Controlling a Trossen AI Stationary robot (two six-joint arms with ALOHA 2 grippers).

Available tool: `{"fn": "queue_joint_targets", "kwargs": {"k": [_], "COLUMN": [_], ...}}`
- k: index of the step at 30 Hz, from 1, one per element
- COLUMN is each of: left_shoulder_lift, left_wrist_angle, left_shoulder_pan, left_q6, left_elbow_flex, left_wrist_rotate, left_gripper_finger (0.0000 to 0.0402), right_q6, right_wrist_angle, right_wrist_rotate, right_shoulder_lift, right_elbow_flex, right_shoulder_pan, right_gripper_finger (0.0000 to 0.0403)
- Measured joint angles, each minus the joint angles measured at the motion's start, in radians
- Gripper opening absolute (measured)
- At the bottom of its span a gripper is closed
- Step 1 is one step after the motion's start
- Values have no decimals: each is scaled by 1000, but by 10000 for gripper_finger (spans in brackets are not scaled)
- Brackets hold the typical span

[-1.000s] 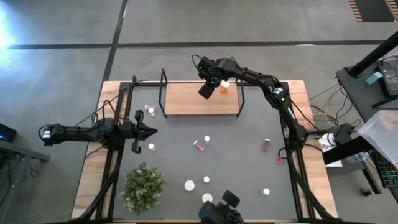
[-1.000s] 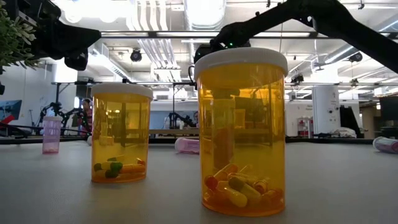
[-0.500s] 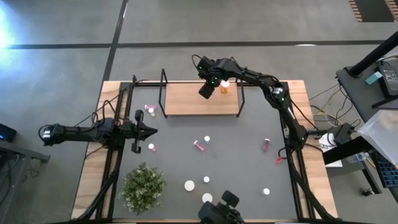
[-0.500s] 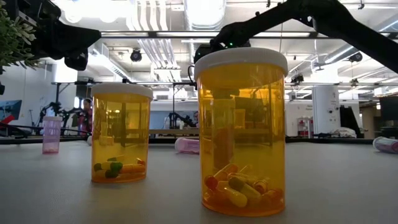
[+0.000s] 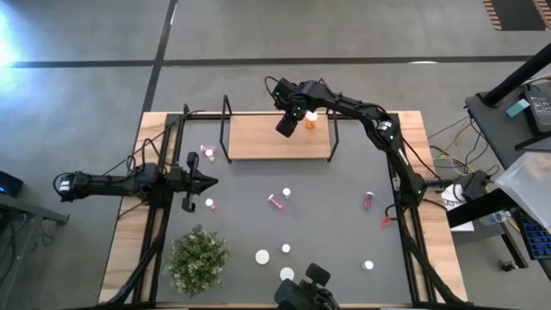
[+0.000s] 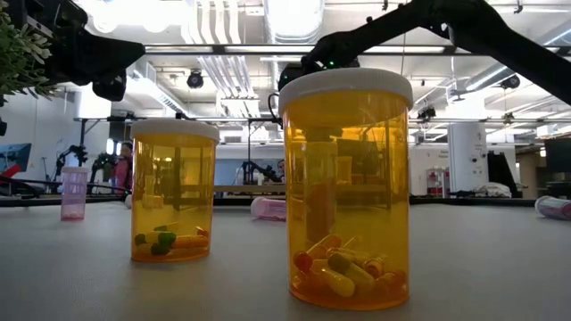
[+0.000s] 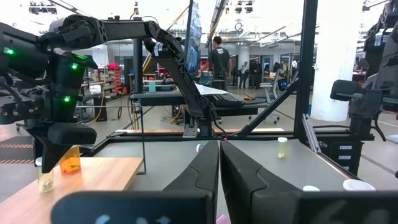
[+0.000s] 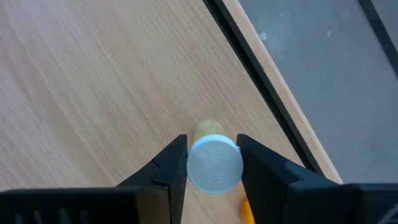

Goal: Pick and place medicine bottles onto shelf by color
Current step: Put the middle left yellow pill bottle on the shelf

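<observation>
In the high view the right gripper point(image 5: 285, 126) hangs over the upper right part of the shelf point(image 5: 258, 138) beside an orange bottle point(image 5: 311, 119), while the left gripper point(image 5: 205, 180) waits at centre left with fingers pressed together and loose bottles dot the dark mat point(image 5: 327, 224). The low view fills its centre with two orange pill bottles point(image 6: 346, 187) standing upright. In the right wrist view the fingers point(image 8: 166, 169) clasp a white-capped bottle point(image 8: 214, 163) standing on the wood at lower centre.

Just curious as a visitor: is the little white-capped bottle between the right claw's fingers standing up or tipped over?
Upright: the small white-capped bottle shows its round cap facing up between the right gripper fingers, standing on the light wooden shelf.
</observation>
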Motion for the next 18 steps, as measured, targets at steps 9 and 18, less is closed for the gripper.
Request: {"fn": "queue_joint_targets", "kwargs": {"k": [9, 18], "left_shoulder_lift": [0, 0], "left_wrist_angle": [0, 0], "left_shoulder_pan": [0, 0], "left_q6": [0, 0], "left_elbow_flex": [0, 0], "left_wrist_rotate": [0, 0], "left_gripper_finger": [0, 0], "right_q6": [10, 12], "right_wrist_angle": [0, 0], "right_wrist_rotate": [0, 0], "right_shoulder_lift": [0, 0], "right_elbow_flex": [0, 0], "right_shoulder_pan": [0, 0], "right_gripper_finger": [121, 136]}}
